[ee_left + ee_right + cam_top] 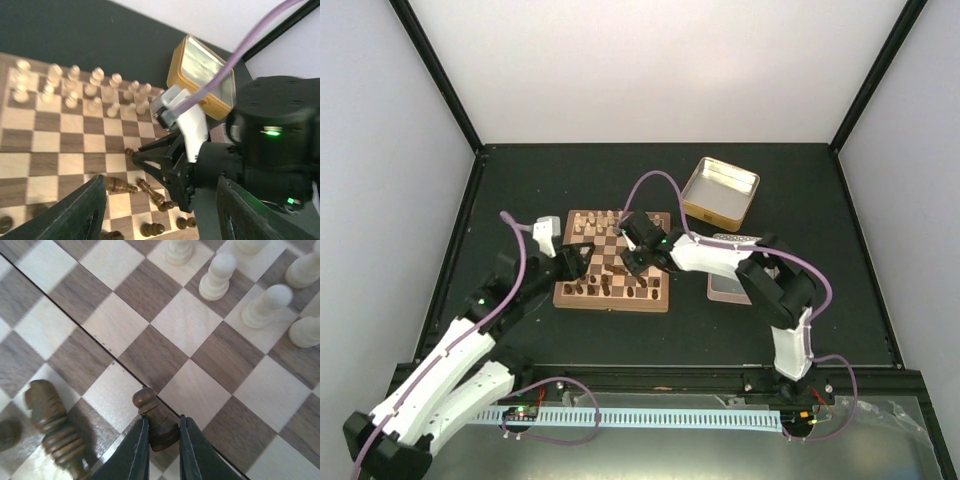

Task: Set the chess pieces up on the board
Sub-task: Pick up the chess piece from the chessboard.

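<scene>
Nearest, along the 6 o'clock edge of the board (612,300) in the top view: most of the dark chess pieces (610,290), standing in a loose row. Just beyond that row in the left wrist view, two toppled dark men (120,186) lying on their sides. At the board's 9 o'clock edge, the left gripper (570,265): spread wide, holding nothing, hovering high beside the near squares. Further in, close to mid-board and reaching in from 3 o'clock, the right gripper (161,452): pressed in on a dark pawn (154,421), pinched low at the base, head leaning toward 11 o'clock. Cannot tell whether the pawn touches the wood or hangs just clear of it. At 9 o'clock of those fingers, a fallen dark knight (50,415), near but apart. Beyond, at 1 o'clock, the pale chessmen (217,277) ranked on the far squares. Farthest, off the board at 1 o'clock, an open tin (720,192). Likely trouble from here: with so narrow and low a pinch on a leaning pawn, a twist or slip on the way to its square. With toppled men so close, a sweep of the fingers rolling them further. With both grippers crowded over one half of the board, a knock between arms.
</scene>
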{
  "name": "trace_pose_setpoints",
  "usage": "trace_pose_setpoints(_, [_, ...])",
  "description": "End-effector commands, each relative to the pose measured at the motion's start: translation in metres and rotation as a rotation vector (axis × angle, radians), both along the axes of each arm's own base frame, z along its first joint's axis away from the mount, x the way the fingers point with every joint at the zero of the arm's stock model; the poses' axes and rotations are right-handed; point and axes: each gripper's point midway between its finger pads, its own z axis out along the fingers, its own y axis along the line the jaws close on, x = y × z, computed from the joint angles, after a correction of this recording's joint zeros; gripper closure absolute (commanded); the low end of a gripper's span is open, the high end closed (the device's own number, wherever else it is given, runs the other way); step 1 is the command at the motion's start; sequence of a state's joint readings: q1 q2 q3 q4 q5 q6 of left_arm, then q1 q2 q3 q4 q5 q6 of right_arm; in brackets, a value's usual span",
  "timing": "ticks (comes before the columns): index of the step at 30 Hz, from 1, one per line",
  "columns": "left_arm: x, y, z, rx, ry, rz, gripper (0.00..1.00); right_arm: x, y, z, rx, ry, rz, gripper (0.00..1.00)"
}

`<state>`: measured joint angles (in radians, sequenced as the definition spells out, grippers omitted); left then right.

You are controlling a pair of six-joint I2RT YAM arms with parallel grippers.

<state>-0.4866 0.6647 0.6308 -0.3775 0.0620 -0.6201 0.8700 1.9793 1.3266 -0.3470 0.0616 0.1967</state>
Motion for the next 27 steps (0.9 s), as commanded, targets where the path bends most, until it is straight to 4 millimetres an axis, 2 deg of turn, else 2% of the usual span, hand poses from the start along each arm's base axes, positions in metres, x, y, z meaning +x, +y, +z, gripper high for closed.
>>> trace_pose_setpoints(1, [0.009, -0.028, -0.004, -0.132, 0.1, -0.067, 0.38, 0.016, 0.017, 0.073, 0.232, -0.208, 0.008, 0.93])
trace_pose_setpoints(7, [0.016, -0.044, -0.019, -0.195, 0.189, -0.152, 0.35, -0.008, 0.015, 0.108, 0.398, -0.264, 0.086, 0.92])
trace_pose_setpoints(13, [0.016, -0.064, -0.013, -0.282, 0.231, -0.295, 0.34, -0.042, 0.015, 0.13, 0.529, -0.242, 0.201, 0.91])
trace_pose_setpoints(15, [0.017, -0.068, -0.015, -0.279, 0.259, -0.321, 0.38, -0.05, 0.015, 0.139, 0.57, -0.24, 0.225, 0.91])
trace_pose_setpoints(18, [0.021, -0.068, -0.022, -0.272, 0.295, -0.318, 0.52, -0.058, 0.015, 0.148, 0.61, -0.236, 0.252, 0.91])
trace_pose_setpoints(21, [0.023, -0.069, -0.02, -0.286, 0.28, -0.323, 0.59, -0.063, 0.015, 0.154, 0.635, -0.234, 0.27, 0.91])
trace_pose_setpoints(27, [0.026, -0.068, -0.017, -0.29, 0.261, -0.314, 0.64, -0.068, 0.016, 0.158, 0.65, -0.225, 0.294, 0.91])
